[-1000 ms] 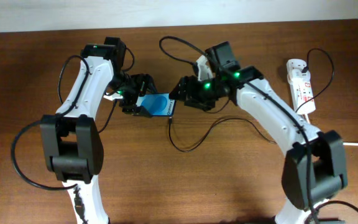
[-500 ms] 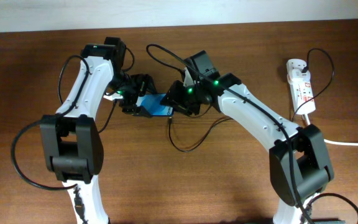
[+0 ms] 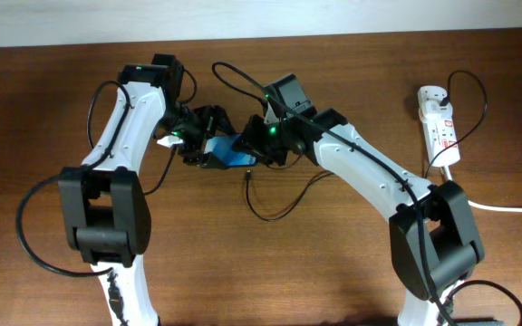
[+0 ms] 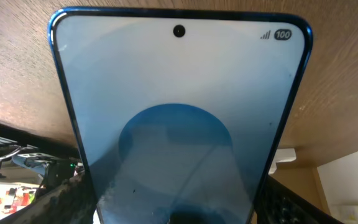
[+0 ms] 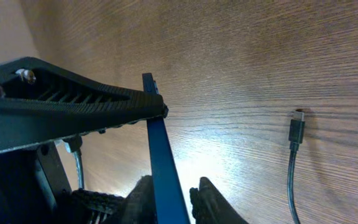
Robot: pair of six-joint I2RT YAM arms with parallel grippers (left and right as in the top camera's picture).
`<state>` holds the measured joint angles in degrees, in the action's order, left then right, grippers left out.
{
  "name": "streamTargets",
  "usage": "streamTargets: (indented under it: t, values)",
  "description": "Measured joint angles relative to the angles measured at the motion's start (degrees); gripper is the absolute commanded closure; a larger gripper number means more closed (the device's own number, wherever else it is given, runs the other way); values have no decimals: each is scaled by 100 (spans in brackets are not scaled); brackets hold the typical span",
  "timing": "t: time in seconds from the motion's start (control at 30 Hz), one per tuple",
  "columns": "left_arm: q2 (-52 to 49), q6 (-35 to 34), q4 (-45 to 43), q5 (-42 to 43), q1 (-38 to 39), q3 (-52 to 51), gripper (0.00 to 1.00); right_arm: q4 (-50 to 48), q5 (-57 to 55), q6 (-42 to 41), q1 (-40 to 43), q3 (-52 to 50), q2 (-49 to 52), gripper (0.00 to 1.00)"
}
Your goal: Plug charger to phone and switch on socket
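Blue glass up close: the slim rectangular phone with a bright blue screen and dark edge (image 4: 179,93) is lifted off the brown wooden table (image 3: 333,272), clamped by its long sides near one end in the left gripper (image 3: 203,147), jaws closed on it. The right gripper (image 5: 169,202) straddles the free end, a finger on each face and very close; cannot tell if they actually press. The phone looks light, stiff and slick, glass likely fragile, so grip the rim, not the screen, and leave the port end clear.

Just past it, the charger, a long thin black cable with a small connector tip (image 5: 296,127), lies loose on the wood, held by nobody. It looks floppy, so pinch right behind the rigid tip.

Farthest right, well apart, the socket, a white elongated power strip with red marks (image 3: 439,122), is untouched.
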<state>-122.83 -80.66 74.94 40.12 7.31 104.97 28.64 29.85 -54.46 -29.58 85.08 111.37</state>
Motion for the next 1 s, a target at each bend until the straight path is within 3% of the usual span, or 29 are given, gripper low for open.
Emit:
streamTargets:
  t: [0.07,0.17,0.43,0.53,0.73,0.8,0.87,0.93,1.0]
  values:
    - [2,0,0,2,0,0,99,-33,20,0,0,0,2,82]
    - [0,-2,11,7,0,0,95,-76,94,20,-4,0,2,95]
    - [-9,0,63,-22,0,0,73,-79,122,240,-20,0,2,96]
    - [-9,0,63,-22,0,0,53,-76,122,243,-20,0,2,96]
    - [-9,0,63,-24,0,0,23,-63,129,238,-17,0,2,96]
    - [-9,0,63,-24,0,0,21,-63,127,238,-17,0,2,96]
    - [-9,0,63,-24,0,0,7,-63,129,238,-17,0,2,96]
    - [-9,-20,20,-2,0,4,0,-37,155,164,-15,-2,2,96]
    - [-9,-20,-9,24,0,9,1,-15,190,94,-15,-7,2,96]
